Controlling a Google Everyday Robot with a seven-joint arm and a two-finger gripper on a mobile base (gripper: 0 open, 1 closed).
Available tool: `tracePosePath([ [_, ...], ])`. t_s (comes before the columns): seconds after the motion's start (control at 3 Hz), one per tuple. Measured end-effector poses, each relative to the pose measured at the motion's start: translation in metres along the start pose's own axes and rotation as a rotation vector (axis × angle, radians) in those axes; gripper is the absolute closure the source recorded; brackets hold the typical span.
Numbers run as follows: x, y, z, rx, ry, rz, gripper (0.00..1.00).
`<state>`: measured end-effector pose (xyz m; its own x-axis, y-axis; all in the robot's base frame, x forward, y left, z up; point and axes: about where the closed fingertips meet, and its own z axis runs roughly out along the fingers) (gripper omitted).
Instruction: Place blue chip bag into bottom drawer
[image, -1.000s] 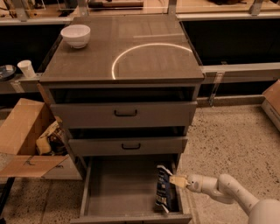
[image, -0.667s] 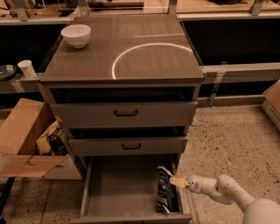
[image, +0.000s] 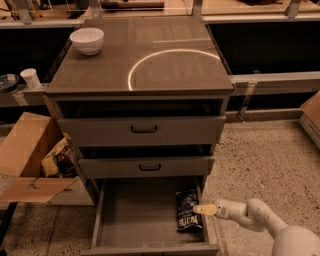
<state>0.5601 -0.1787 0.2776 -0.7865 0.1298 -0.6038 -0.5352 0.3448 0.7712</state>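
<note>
blue chip bag (image: 187, 212) lies inside the open bottom drawer (image: 135, 217), against its right wall. tool (image: 202, 209) sits at the bag's right edge; can't tell if it's apart or clamped on it. Bag looks light, crinkly, slick foil with crushable contents, so I'd pinch a sealed end or side seam, gently.

dim warm light, pale gripper (image: 202, 210) — at bottom drawer (image: 135, 215)

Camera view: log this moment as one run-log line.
blue chip bag: lying in right side of open bottom drawer | gripper: at bag's right edge | white bowl: on cabinet top
</note>
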Motion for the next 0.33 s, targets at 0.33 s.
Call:
tracePosePath([
  [0.33, 0.0000, 0.0000, 0.0000, 0.000, 0.000, 0.000, 0.00],
])
